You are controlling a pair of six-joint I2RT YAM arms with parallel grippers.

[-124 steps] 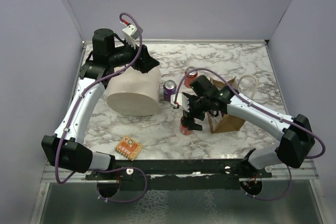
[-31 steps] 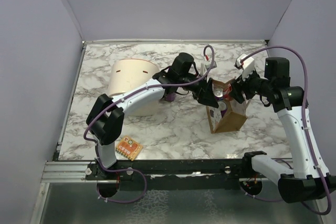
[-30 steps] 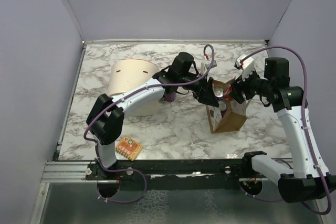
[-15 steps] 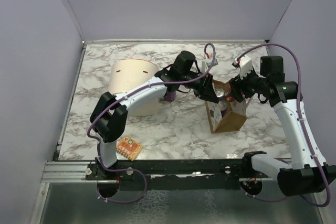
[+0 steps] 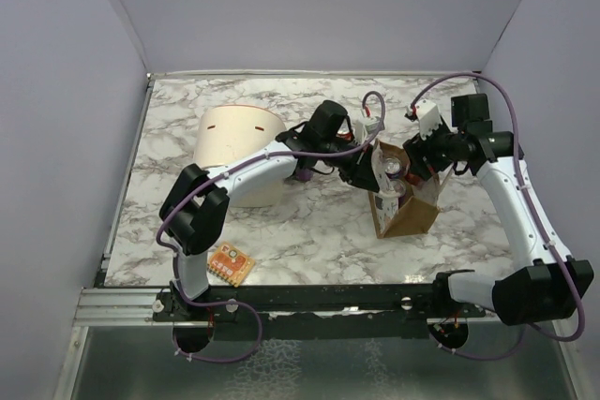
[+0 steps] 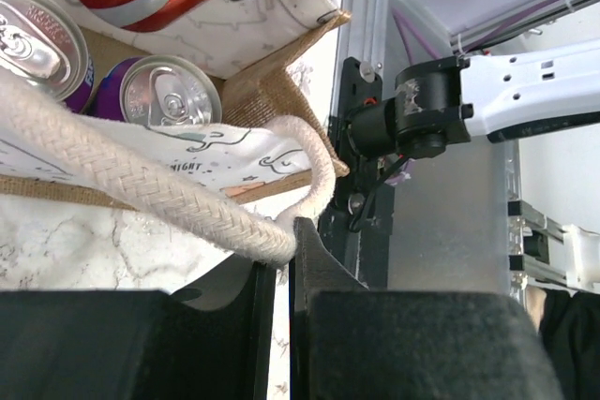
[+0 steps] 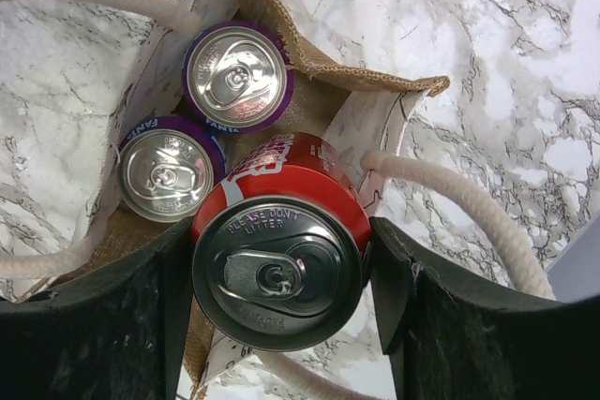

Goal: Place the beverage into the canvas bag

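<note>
**Left jaws clamped on the bag handle as the red can hung over the opening**

On the marble counter the big cream tub stood at the left, out of the work. The canvas bag stood right of centre, and both arms met over it.

The change lay with the left arm. A second earlier the left jaws had stood wide at the bag's rim. Now they were clenched on one whitish rope handle, which the left wrist view showed pinched between them. We judged that this steadied the bag and kept its mouth open for the drop.

The right arm had edged in toward the bag over the same second. The right jaws had not altered and were grasping the red can by its sides, upright, above the opening. We could not tell whether its base had passed below the rim.

Two purple cans already stood side by side on the bag's floor, with room left beneath the red one. So the beverage was not yet placed, and lowering and letting go remained. We thought the can might catch the rim or the second handle running just beside it.

A small orange packet lay near the front edge, well apart.
</note>
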